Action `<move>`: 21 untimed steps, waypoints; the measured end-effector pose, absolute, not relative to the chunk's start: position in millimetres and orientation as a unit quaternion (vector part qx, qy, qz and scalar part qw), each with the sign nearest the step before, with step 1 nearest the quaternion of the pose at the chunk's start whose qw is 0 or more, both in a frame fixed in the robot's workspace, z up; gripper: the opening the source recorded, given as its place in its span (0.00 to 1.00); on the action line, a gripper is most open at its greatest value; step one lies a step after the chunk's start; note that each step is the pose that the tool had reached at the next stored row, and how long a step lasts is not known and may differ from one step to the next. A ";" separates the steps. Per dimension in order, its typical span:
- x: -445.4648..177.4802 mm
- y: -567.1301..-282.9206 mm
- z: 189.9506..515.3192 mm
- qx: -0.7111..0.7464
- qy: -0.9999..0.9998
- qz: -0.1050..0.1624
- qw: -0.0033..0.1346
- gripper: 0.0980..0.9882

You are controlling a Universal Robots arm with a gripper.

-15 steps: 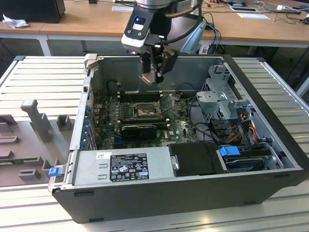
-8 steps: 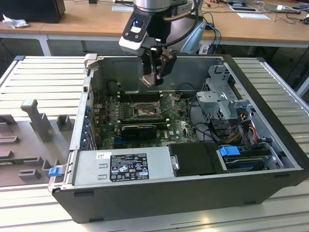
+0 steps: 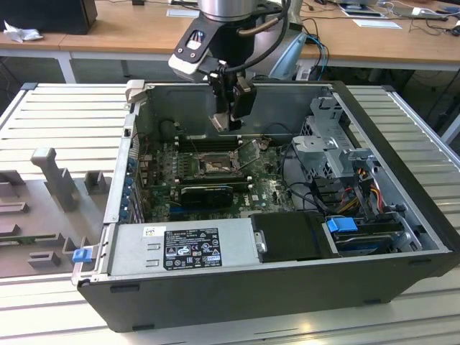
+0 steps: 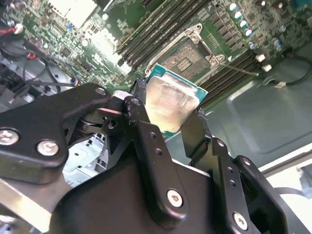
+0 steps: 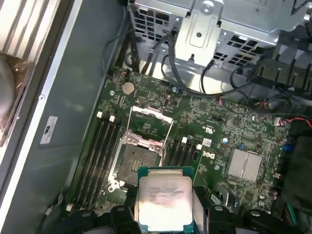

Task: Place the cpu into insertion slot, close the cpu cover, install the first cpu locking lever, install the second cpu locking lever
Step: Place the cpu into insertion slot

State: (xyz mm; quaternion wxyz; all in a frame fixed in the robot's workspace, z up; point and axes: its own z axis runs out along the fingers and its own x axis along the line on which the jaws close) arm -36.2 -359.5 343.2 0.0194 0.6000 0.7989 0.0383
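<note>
Ribbed grey metal formed the bench (image 3: 65,115), and on it lay an open black case (image 3: 237,295) with the green board (image 5: 219,131) at its floor. The slot (image 3: 213,167) sat mid-board, its dark centre bare and nothing seated in it. The cover (image 5: 150,122) stood swung up from the slot's right edge, so the opening was free. Long memory slots (image 5: 100,156) ran along both flanks of the slot.

The pincer (image 3: 228,118) hung above the slot, well clear of it, and pinched the cpu (image 4: 170,105) by two opposite edges. In the second wrist view the black fingers (image 4: 146,126) bore on the chip's green rim and left its pale metal top uncovered. In the first wrist view the cpu (image 5: 163,200) appeared near the slot's edge, so it seemed offset rather than square over it, though the frames did not settle that.

The step in hand looked to be placing the chip, with the cover and levers not yet dealt with. To do it well, the chip probably had to be kept flat and its sides turned parallel to the slot's rim, then centred before any descent. A straight, slow drop would suit, since sliding or tilting it across the slot's contacts could bend them. The raised cover also needed a wide berth from the fingers.
</note>
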 end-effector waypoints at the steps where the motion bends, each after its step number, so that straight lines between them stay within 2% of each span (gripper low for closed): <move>1: -36.2 -359.5 342.8 0.606 0.794 0.038 0.020 0.48; 21: -36.2 -359.5 328.5 0.716 0.696 0.035 0.025 0.48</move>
